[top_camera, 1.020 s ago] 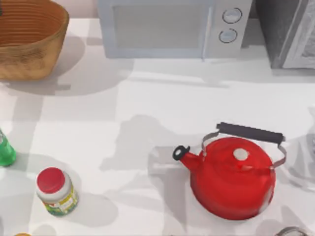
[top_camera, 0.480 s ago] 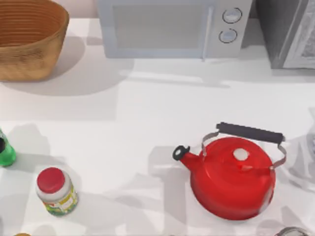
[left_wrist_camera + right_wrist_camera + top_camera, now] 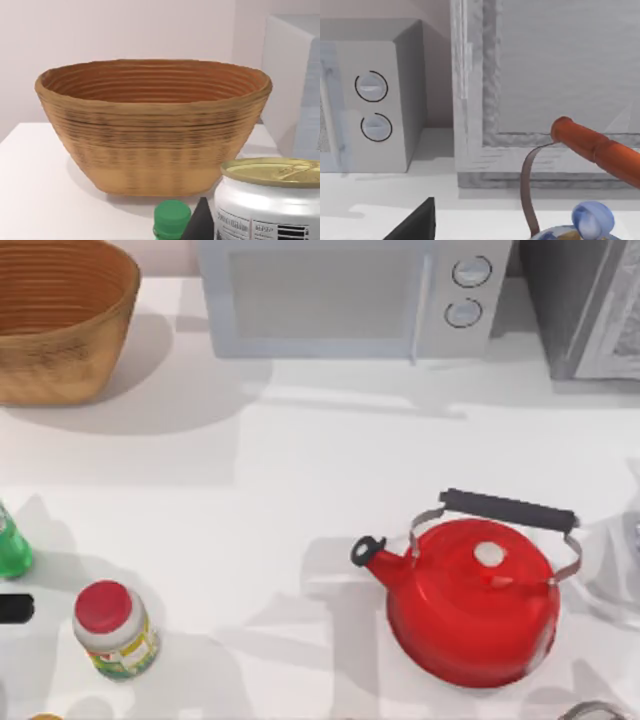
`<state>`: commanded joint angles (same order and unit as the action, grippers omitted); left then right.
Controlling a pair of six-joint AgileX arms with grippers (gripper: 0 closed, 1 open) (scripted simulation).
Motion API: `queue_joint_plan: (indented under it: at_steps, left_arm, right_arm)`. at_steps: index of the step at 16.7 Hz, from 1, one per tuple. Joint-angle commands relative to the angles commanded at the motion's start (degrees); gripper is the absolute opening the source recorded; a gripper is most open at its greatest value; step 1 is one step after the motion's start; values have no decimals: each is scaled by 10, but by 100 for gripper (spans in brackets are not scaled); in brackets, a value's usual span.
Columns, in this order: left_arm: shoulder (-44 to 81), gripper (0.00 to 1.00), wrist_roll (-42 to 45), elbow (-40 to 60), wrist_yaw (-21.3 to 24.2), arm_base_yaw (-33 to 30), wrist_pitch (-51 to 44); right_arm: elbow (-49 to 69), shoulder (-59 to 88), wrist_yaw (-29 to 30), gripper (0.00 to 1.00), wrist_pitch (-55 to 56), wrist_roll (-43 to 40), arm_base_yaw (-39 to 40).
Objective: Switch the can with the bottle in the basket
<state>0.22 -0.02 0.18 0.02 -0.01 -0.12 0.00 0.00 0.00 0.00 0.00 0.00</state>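
Two task things stood upright near the table's left edge: the bottle [image 3: 10, 545] and the can [image 3: 270, 200]. Left gripper [image 3: 14, 609] was beside them; its jaw state I cannot tell. Basket [image 3: 60, 315] stood far behind.

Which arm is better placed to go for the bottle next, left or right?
Left, probably. Its tool sits at the table's left edge beside the bottle, and its wrist view shows the bottle cap, can and basket close ahead. The right wrist view faces the grey box.
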Motion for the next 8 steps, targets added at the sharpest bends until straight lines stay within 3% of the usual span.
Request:
queue_joint_plan:
  at_steps: [8]
  left_arm:
    - [17, 0, 1, 8, 7, -1, 10]
  right_arm:
    - [0, 0, 0, 100, 0, 0, 0]
